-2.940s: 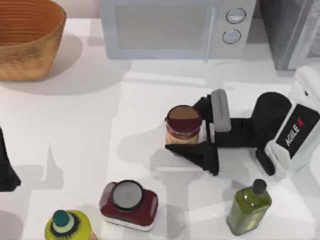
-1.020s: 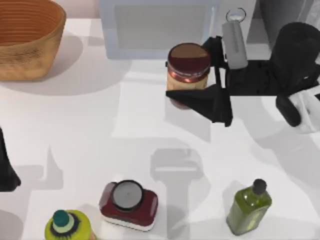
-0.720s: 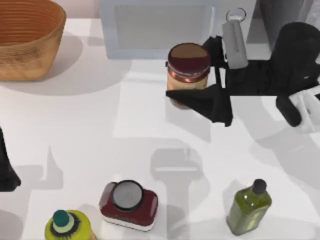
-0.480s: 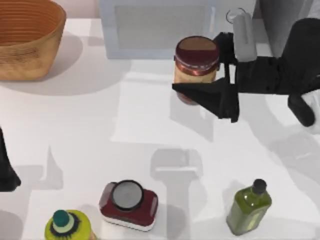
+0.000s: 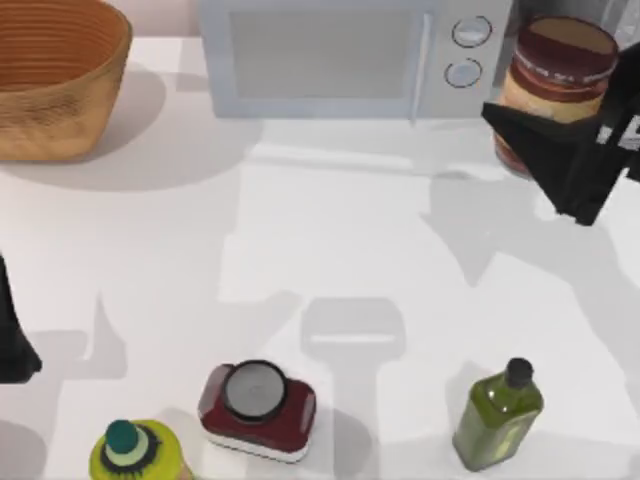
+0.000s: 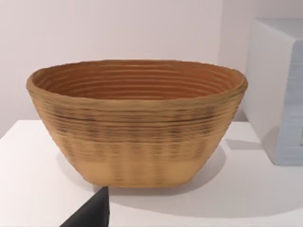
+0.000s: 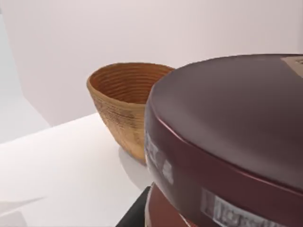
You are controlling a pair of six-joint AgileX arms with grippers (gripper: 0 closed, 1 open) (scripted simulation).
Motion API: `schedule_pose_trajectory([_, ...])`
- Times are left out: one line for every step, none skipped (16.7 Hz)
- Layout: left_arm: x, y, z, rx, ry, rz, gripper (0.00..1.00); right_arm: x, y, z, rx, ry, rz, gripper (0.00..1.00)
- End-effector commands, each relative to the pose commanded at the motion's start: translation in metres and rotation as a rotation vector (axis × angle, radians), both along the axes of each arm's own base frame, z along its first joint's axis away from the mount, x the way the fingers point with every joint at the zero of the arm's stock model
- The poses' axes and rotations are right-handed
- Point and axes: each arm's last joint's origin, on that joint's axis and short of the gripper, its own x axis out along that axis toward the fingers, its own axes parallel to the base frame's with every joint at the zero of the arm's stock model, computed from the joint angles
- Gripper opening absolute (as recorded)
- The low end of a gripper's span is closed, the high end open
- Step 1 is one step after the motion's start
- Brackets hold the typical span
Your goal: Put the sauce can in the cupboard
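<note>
Cupboard (image 5: 560, 10), dark grey, sits at the table's (image 5: 300, 260) far right corner beside the white microwave (image 5: 340, 55). A woven basket (image 5: 55, 75) stands at the far left. My right gripper (image 5: 560, 125) is raised at the right edge just in front of the cupboard, its black fingers (image 5: 545, 155) clamped on the sauce can (image 5: 552, 85), which it carries upright and clear of the table. My left arm (image 5: 12, 335) is parked at the left edge. Near the front stand a maroon grey-lidded container (image 5: 257, 408), a green bottle (image 5: 497, 412) and a yellow-green bottle (image 5: 135, 452).
</note>
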Motion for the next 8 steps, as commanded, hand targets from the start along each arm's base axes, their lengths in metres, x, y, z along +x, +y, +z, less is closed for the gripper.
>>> schedule_pose_trajectory([0.000,0.000,0.000,0.000,0.000,0.000,1.00,-0.016,-0.010,0.005,-0.004,-0.005,-0.080,0.00])
schedule_pose_trajectory([0.000,0.000,0.000,0.000,0.000,0.000,1.00,-0.034,-0.020,0.007,-0.008,-0.014,-0.162,0.00])
schedule_pose_trajectory([0.000,0.000,0.000,0.000,0.000,0.000,1.00,-0.051,-0.030,0.008,-0.013,-0.025,-0.243,0.00])
schedule_pose_trajectory([0.000,0.000,0.000,0.000,0.000,0.000,1.00,-0.068,-0.038,0.007,-0.017,-0.037,-0.324,0.00])
schedule_pose_trajectory([0.000,0.000,0.000,0.000,0.000,0.000,1.00,-0.084,-0.045,0.004,-0.021,-0.051,-0.404,0.00])
schedule_pose_trajectory([0.000,0.000,0.000,0.000,0.000,0.000,1.00,-0.099,-0.052,-0.001,-0.024,-0.064,-0.482,0.00])
schedule_pose_trajectory([0.000,0.000,0.000,0.000,0.000,0.000,1.00,-0.113,-0.057,-0.008,-0.027,-0.077,-0.556,0.00])
schedule_pose_trajectory([0.000,0.000,0.000,0.000,0.000,0.000,1.00,-0.125,-0.062,-0.016,-0.030,-0.088,-0.625,0.00])
